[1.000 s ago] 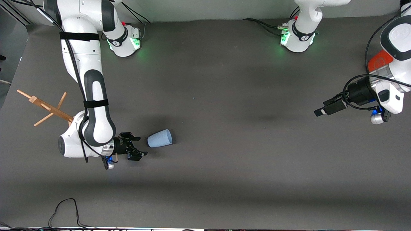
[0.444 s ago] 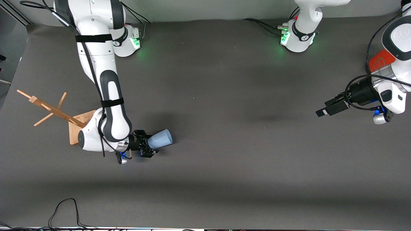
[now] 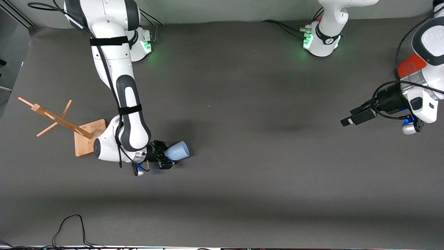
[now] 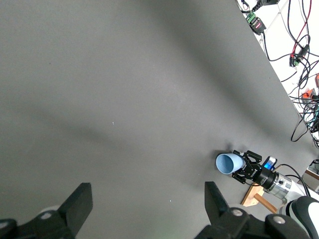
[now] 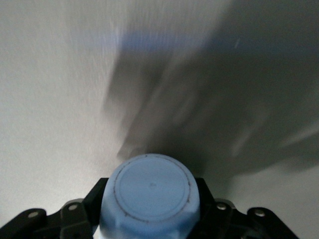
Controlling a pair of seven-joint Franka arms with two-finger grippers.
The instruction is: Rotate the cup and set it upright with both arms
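Blue cup lies sideways between right gripper fingers.

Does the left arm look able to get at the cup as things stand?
Probably yes: bare table lies between the left gripper and the cup's open rim; the right gripper holds its base end.

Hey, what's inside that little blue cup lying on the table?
Nothing visible: the left wrist view looks into the small pale blue plastic cup's open mouth and shows bare blue wall. Its deepest part is shadowed. The right claw surrounds its base.
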